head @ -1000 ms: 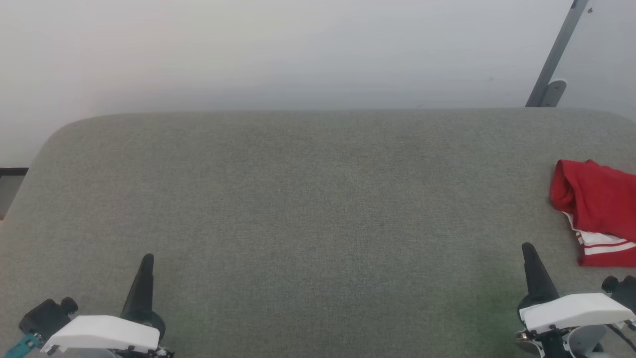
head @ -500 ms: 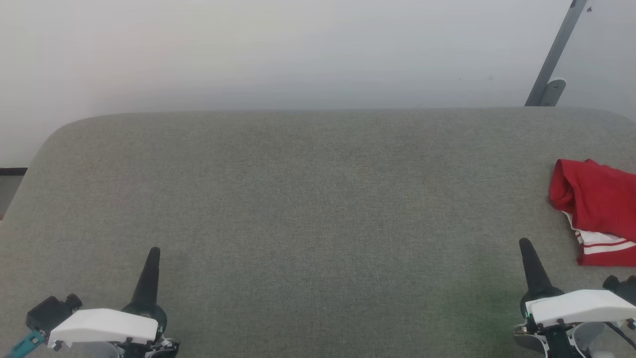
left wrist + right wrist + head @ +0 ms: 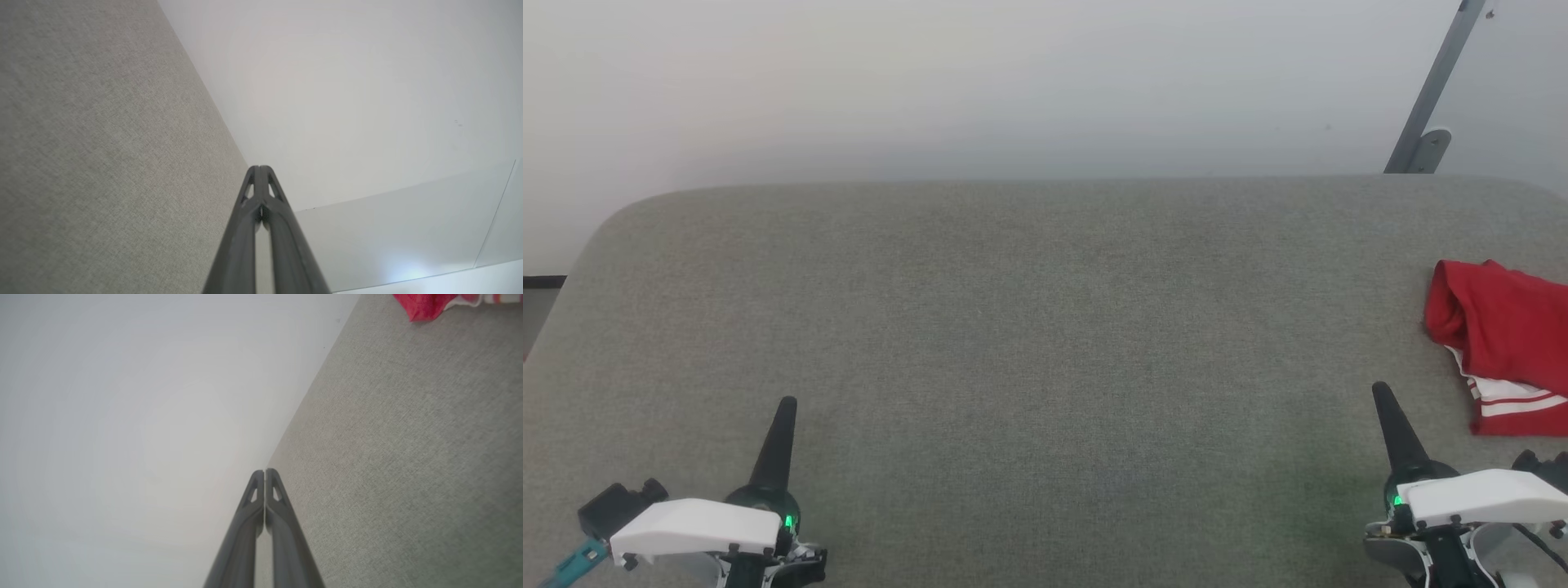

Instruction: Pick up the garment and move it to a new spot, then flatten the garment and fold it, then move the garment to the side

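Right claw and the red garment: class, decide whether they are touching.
Apart. The head view shows bare grey surface between the right claw and the garment.

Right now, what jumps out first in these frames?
The red garment lies folded at the far right of the grey fabric surface, cut off by the head view's edge. Next, the left gripper and right gripper, both shut and holding nothing, low at the near corners.
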{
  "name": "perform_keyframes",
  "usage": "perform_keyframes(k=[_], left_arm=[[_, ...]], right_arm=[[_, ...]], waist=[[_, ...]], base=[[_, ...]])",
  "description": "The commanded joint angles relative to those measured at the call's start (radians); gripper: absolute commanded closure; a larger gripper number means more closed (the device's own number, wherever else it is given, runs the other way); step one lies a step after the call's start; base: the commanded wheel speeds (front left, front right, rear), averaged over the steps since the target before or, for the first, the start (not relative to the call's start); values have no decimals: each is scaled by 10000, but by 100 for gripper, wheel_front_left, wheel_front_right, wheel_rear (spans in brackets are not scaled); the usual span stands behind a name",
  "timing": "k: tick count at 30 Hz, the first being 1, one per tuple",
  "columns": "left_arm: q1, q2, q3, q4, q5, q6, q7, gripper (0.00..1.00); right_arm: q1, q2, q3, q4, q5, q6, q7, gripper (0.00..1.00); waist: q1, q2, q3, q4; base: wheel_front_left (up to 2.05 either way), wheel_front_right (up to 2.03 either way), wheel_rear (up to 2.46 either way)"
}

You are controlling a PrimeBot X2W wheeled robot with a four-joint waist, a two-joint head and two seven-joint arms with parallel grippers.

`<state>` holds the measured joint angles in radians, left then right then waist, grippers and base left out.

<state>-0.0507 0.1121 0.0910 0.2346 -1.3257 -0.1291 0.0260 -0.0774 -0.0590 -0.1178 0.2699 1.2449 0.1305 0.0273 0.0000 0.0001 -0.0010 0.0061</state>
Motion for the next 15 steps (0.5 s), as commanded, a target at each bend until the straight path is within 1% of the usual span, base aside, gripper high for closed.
perform_keyframes(k=[1,15], left_arm=[[-249,-4,71,-42,-249,-18,64,100],[-410,-232,135,12,-1186,-22,371,100]], right_arm=[[-189,16,12,-112,234,5,52,100],[-252,50,23,-176,1485,5,357,100]], waist=[[0,-1,1,-1],[0,-1,14,-20]], base=[[0,0,0],[0,0,0]])
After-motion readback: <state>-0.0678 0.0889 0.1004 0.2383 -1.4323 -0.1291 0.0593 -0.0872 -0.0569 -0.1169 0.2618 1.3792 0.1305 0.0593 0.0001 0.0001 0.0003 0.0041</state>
